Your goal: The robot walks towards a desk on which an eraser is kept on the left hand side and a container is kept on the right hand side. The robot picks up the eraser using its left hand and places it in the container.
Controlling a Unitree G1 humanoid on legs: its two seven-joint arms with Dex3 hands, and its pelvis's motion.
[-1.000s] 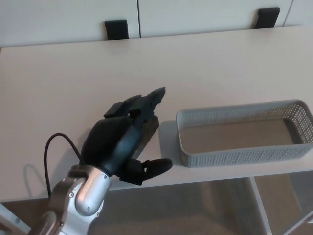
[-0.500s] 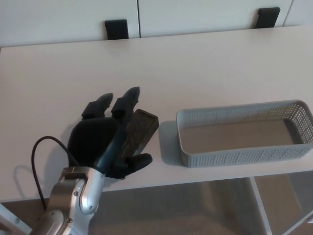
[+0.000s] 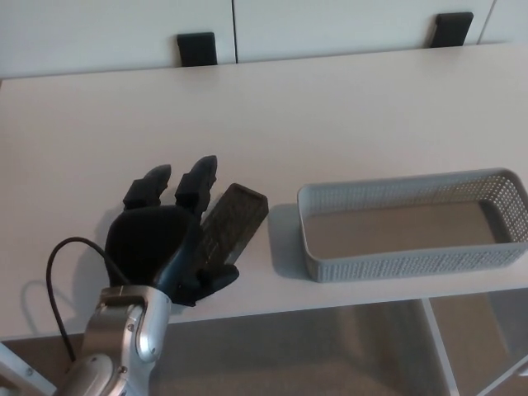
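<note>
The eraser [image 3: 233, 223], a dark oblong block, lies on the white desk [image 3: 330, 124] near its front edge. My left hand [image 3: 161, 243] rests right beside it on the left, open, with two fingers [image 3: 196, 183] stretched forward and apart. Its thumb [image 3: 216, 278] sits at the eraser's near end, touching or almost touching it. The container [image 3: 412, 262], a grey mesh basket, stands to the right of the eraser with a narrow gap between them; nothing lies in it. My right hand does not show.
Two black blocks [image 3: 196, 48] [image 3: 452, 29] stand at the desk's far edge against white panels. A black cable [image 3: 64, 252] loops from my left wrist. The desk's front edge runs just below the hand and the basket.
My left hand has slid left and back toward me, mostly off the eraser it was covering. The eraser now shows mostly and has stayed in place.
</note>
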